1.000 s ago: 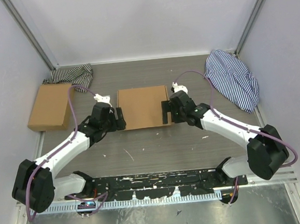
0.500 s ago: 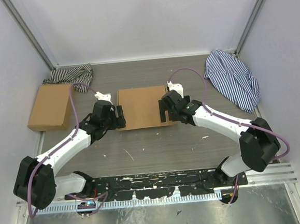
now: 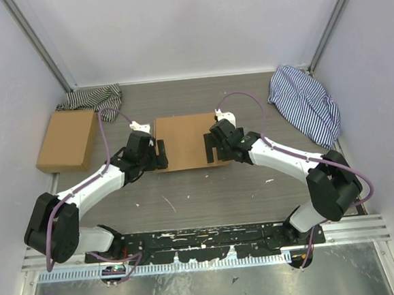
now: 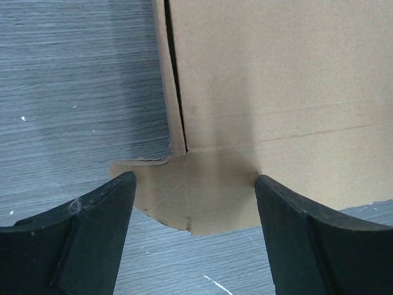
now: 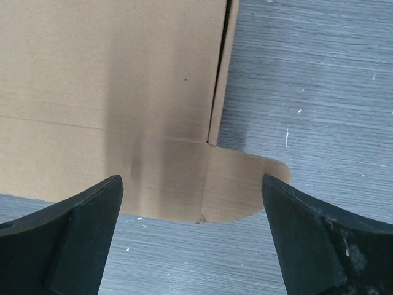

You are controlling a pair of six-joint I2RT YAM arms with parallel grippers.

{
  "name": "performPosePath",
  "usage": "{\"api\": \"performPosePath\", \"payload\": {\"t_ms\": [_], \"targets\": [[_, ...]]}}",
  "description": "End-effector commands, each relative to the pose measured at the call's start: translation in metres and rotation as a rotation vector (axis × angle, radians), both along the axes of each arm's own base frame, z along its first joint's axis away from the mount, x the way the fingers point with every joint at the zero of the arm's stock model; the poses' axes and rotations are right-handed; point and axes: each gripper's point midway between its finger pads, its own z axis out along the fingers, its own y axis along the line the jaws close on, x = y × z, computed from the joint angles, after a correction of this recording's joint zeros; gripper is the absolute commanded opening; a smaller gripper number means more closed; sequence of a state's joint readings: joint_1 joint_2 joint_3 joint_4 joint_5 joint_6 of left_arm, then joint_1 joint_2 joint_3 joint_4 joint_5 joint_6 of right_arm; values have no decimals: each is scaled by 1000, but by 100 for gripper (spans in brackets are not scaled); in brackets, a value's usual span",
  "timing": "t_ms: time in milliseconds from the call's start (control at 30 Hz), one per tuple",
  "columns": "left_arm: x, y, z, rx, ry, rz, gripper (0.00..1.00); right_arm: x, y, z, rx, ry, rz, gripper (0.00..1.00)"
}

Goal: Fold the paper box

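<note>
1. The paper box [image 3: 186,141] lies flat on the wooden table [image 3: 207,194], a plain brown cardboard rectangle; its side walls already stand, with the lid down over them, so the folding looks to be nearly done.
2. To the left of the paper box, well apart, sits a second flat cardboard box [image 3: 67,139]; a striped cloth [image 3: 91,99] lies behind that one, and another striped cloth [image 3: 306,105] lies far off to the paper box's right.
3. The left hand [image 3: 160,154] is at the near left corner of the paper box, fingers spread wide and holding nothing; its wrist view shows a rounded tab [image 4: 196,196] poking out from that corner between the two fingers, and a dark slit [image 4: 175,92] running along the left edge.
4. The right hand [image 3: 214,146] is over the near right corner, likewise spread wide and empty; its wrist view shows a matching tab [image 5: 245,184] jutting out to the right.
5. Whether either hand touches the cardboard cannot be told.
6. Handling, as a judgement: the box should be light and stiff across its panels, yet bend readily along its scored creases; flat faces offer nothing to pinch, so the protruding tabs and the slit edges look like the best places to take hold; it may slide on the table if pushed from one side only.
</note>
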State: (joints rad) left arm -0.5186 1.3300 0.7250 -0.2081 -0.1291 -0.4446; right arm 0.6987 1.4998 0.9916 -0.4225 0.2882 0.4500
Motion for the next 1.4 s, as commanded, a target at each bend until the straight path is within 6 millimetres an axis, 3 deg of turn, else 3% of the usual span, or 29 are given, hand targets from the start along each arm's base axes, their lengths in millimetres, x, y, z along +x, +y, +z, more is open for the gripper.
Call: {"api": "performPosePath", "payload": {"t_ms": [0,200,533,833,1067,1233,1367], "targets": [[11,-13,11,-47,-38,-32,85,9,21,15,75,-37,41,100],[5,-17,10,-73,-24,-52,84,0,29,8,113,2,79,100],[5,-19,15,-87,-46,-62,85,-1,17,-3,48,4,42,100],[-1,-18,2,-70,3,-74,85,-4,15,-9,51,13,36,100],[-12,-29,1,-132,25,-126,84,-18,41,-6,179,52,145,100],[-15,-20,-5,-105,20,-106,84,-17,41,-2,178,34,143,100],[-19,-28,-4,-144,25,-136,83,-20,47,-1,201,42,169,100]]}}
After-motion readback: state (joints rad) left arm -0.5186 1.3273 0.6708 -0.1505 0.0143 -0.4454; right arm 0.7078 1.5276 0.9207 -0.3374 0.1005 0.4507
